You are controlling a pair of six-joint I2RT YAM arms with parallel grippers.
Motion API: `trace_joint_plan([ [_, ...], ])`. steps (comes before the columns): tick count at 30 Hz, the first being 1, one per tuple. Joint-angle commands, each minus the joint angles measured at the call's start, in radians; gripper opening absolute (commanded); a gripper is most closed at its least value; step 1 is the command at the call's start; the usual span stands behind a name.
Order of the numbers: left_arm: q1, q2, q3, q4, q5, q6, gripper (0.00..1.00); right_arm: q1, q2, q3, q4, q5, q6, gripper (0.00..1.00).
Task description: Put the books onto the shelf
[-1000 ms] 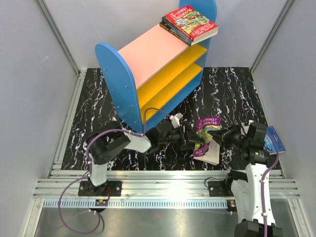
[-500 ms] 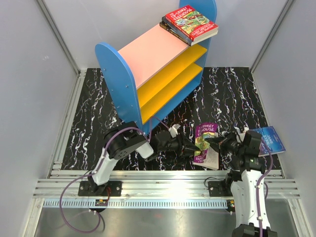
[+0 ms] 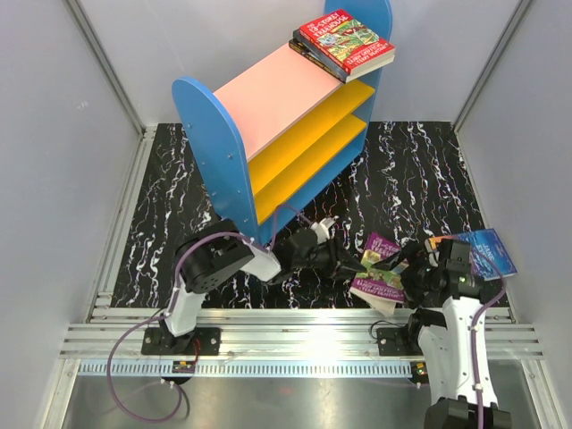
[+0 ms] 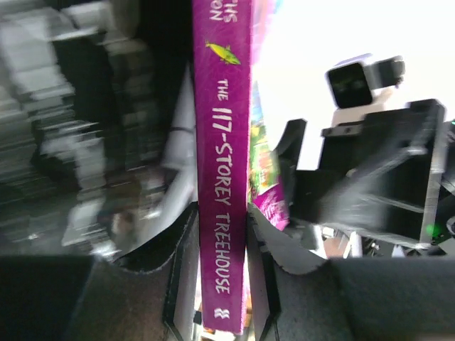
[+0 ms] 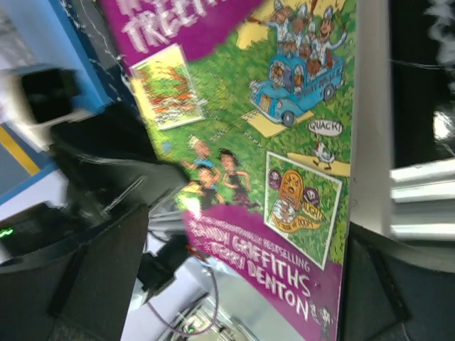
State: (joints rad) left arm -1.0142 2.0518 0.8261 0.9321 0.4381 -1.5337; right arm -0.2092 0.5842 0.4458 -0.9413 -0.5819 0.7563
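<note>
Over the last half second the purple book [image 3: 379, 271] has tipped from nearly upright between the two arms to a clear slant, with its cartoon cover now turned upward. In the same time the right gripper [image 5: 238, 227] has let its jaws spread wide. In the right wrist view we see its fingers [image 5: 92, 270] standing far apart at either side of the cover, and we see no pinch on the book there.

The left gripper [image 4: 222, 220] is clamped on the purple book. In the left wrist view we see the spine, lettered "The 117-Storey Treehouse", running straight up between its two fingers, which press it from both sides near the bottom end.

From above, the book sits low over the black marbled table [image 3: 411, 170], between the two grippers and near the front foot of the shelf [image 3: 268, 98]. The shelf stands at an angle on the table. On the far end of its pink top board lies a red book [image 3: 347, 40], stacked on a dark book [image 3: 306, 54]. Both yellow boards below are bare where we can see them.

A blue book [image 3: 490, 252] lies on the table just beside the right arm, apart from the purple one
</note>
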Motion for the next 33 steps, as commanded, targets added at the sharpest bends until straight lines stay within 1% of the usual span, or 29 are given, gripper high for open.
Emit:
trace_joint_plan([
  [1, -0.021, -0.127, 0.122, -0.08, -0.015, 0.113, 0.0, 0.007, 0.028, 0.207, -0.181, 0.177, -0.123, 1.0],
  [2, -0.024, -0.14, 0.134, -0.16, -0.021, 0.15, 0.0, 0.008, 0.038, 0.247, -0.198, 0.207, -0.12, 1.0],
  [3, -0.029, -0.145, 0.148, -0.195, -0.022, 0.162, 0.0, 0.008, 0.055, 0.325, -0.215, 0.261, -0.12, 1.0],
  [4, -0.034, -0.15, 0.178, -0.229, -0.024, 0.174, 0.0, 0.008, 0.068, 0.361, -0.234, 0.272, -0.126, 1.0],
  [5, -0.035, -0.159, 0.191, -0.292, -0.03, 0.194, 0.0, 0.008, 0.081, 0.391, -0.235, 0.266, -0.129, 1.0],
  [10, -0.043, -0.185, 0.263, -0.461, -0.05, 0.248, 0.0, 0.008, 0.203, 0.605, -0.287, 0.269, -0.109, 1.0],
  [11, -0.043, -0.188, 0.298, -0.519, -0.056, 0.265, 0.0, 0.008, 0.218, 0.641, -0.295, 0.269, -0.107, 1.0],
  [12, -0.043, -0.196, 0.318, -0.551, -0.061, 0.273, 0.0, 0.007, 0.254, 0.725, -0.303, 0.269, -0.104, 1.0],
  [13, -0.043, -0.196, 0.344, -0.579, -0.065, 0.28, 0.0, 0.008, 0.272, 0.769, -0.312, 0.263, -0.095, 1.0],
  [14, -0.043, -0.197, 0.397, -0.634, -0.07, 0.294, 0.0, 0.007, 0.288, 0.81, -0.318, 0.254, -0.091, 1.0],
  [15, -0.043, -0.194, 0.433, -0.656, -0.068, 0.297, 0.0, 0.008, 0.32, 0.894, -0.324, 0.225, -0.084, 1.0],
  [16, -0.043, -0.179, 0.467, -0.674, -0.064, 0.303, 0.0, 0.008, 0.338, 0.936, -0.342, 0.209, -0.069, 1.0],
  [17, -0.043, -0.168, 0.543, -0.711, -0.047, 0.307, 0.0, 0.008, 0.354, 1.023, -0.355, 0.188, -0.064, 1.0],
  [18, -0.044, -0.16, 0.579, -0.736, -0.042, 0.311, 0.0, 0.008, 0.379, 1.063, -0.364, 0.147, -0.061, 1.0],
  [20, -0.044, -0.148, 0.643, -0.795, -0.045, 0.323, 0.0, 0.008, 0.401, 1.142, -0.407, 0.129, -0.057, 1.0],
  [21, -0.044, -0.145, 0.698, -0.814, -0.045, 0.326, 0.0, 0.007, 0.413, 1.207, -0.422, 0.129, -0.052, 1.0],
  [23, -0.043, -0.14, 0.757, -0.87, -0.059, 0.336, 0.0, 0.008, 0.425, 1.296, -0.473, 0.128, -0.051, 1.0],
  [26, -0.032, -0.134, 0.869, -0.929, -0.081, 0.327, 0.0, 0.008, 0.447, 1.363, -0.491, 0.105, -0.014, 1.0],
  [27, -0.026, -0.133, 0.896, -0.929, -0.084, 0.319, 0.0, 0.007, 0.454, 1.396, -0.482, 0.073, 0.003, 1.0],
  [29, -0.009, -0.128, 0.973, -0.929, -0.087, 0.291, 0.0, 0.008, 0.462, 1.429, -0.407, 0.024, 0.078, 1.0],
  [30, 0.003, -0.124, 0.998, -0.926, -0.088, 0.284, 0.0, 0.008, 0.468, 1.433, -0.371, -0.036, 0.11, 1.0],
  [31, 0.009, -0.122, 1.022, -0.923, -0.087, 0.267, 0.0, 0.008, 0.47, 1.435, -0.275, -0.068, 0.18, 1.0],
  [32, 0.015, -0.12, 1.077, -0.923, -0.087, 0.264, 0.0, 0.007, 0.47, 1.423, -0.214, -0.1, 0.224, 1.0],
  [33, 0.022, -0.12, 1.1, -0.923, -0.088, 0.261, 0.0, 0.008, 0.457, 1.407, -0.147, -0.164, 0.271, 1.0],
])
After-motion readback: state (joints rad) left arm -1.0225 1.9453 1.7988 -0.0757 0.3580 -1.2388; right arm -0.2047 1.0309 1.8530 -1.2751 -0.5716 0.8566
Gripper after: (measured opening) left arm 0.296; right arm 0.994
